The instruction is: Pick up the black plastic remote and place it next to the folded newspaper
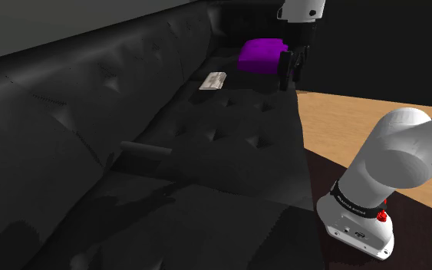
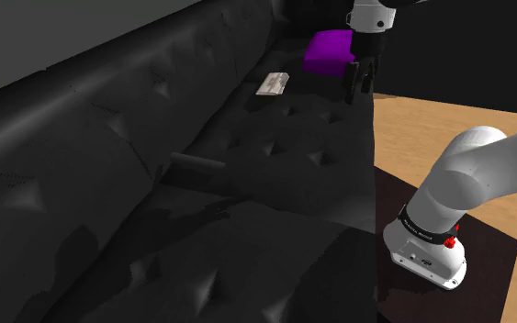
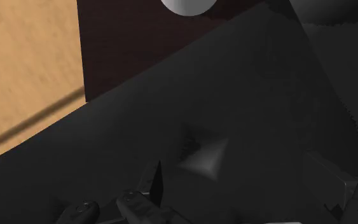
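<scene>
While the gripper (image 1: 291,74) hung over the black sofa's (image 1: 229,130) front edge, just beside a purple cushion (image 1: 262,55), we saw the folded newspaper (image 1: 215,80) lying near it on the seat. We found the dark remote (image 1: 146,149) well apart, by the backrest. The gripper's fingers (image 3: 151,188) stood wide apart, clasping nothing, with tufted seat between them

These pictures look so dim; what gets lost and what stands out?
Shoulder view: the black sofa nearly hides the dark remote; the purple cushion and pale newspaper stand out. Second exterior and wrist views: the tan floor stands out.
</scene>
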